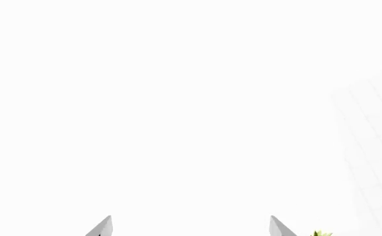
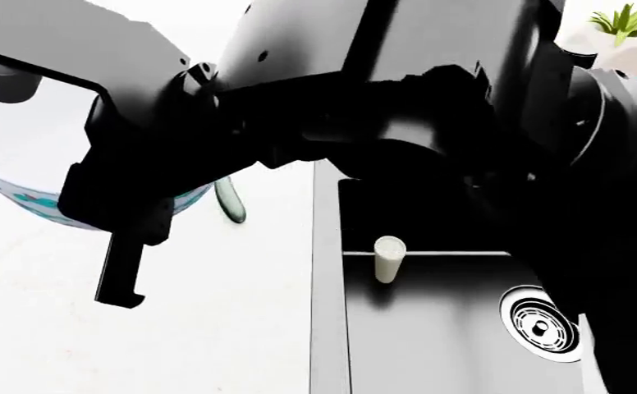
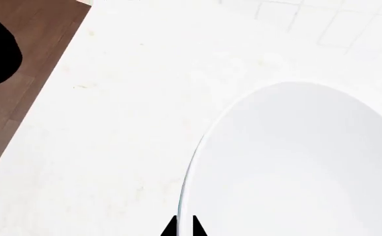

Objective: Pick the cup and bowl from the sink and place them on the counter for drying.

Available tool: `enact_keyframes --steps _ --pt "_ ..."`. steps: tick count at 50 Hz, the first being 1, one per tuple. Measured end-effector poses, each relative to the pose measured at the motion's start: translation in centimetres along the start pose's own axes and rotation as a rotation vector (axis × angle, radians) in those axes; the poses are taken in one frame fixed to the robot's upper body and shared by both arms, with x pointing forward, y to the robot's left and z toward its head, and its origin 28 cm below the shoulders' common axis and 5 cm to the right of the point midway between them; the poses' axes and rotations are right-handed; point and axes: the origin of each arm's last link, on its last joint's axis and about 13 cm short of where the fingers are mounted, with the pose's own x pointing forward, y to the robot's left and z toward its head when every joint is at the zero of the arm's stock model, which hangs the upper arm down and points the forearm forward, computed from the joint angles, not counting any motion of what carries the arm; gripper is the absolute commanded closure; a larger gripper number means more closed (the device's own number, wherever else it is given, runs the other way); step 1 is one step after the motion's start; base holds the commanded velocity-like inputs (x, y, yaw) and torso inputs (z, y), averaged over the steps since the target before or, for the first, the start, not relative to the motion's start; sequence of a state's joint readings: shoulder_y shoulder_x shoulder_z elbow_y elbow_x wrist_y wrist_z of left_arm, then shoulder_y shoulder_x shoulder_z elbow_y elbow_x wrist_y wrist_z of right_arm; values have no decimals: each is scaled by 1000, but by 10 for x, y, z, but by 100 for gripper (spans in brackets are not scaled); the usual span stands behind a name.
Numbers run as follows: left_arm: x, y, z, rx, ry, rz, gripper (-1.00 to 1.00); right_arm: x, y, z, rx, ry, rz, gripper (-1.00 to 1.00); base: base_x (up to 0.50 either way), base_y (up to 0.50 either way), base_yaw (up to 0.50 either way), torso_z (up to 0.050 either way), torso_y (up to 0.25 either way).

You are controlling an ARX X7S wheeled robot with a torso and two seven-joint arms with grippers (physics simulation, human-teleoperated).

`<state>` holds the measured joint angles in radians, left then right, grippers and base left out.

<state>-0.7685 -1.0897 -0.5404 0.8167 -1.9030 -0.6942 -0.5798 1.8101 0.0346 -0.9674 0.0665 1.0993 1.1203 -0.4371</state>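
The bowl (image 3: 296, 167), plain white inside, fills much of the right wrist view. My right gripper (image 3: 183, 227) is shut on its rim, one black fingertip on each side. In the head view the bowl (image 2: 17, 197) shows its teal pattern at the left, over the counter (image 2: 187, 328), mostly hidden behind my right arm. The cup (image 2: 389, 258), a small cream tumbler, stands upright in the black sink (image 2: 439, 345) near its back wall. My left gripper (image 1: 191, 227) is open with nothing between its grey fingertips, facing a white surface.
A steel drain (image 2: 538, 324) lies in the sink's right part. A white pot with a green plant (image 2: 625, 29) stands at the back right, its leaves also showing by the left gripper (image 1: 319, 233). Brown floor (image 3: 20, 73) lies beyond the counter's edge.
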Motion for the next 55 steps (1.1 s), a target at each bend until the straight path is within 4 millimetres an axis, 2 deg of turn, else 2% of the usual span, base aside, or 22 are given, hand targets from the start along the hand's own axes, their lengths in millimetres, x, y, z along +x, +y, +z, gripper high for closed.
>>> enact_keyframes --steps 30,55 --pt "-1 1 -1 -1 3 -1 -100 38 14 -31 73 49 70 100 0 0 0 0 0" --pt "-1 0 -3 -2 4 -1 -100 54 27 -49 102 74 115 100 0 0 0 0 0"
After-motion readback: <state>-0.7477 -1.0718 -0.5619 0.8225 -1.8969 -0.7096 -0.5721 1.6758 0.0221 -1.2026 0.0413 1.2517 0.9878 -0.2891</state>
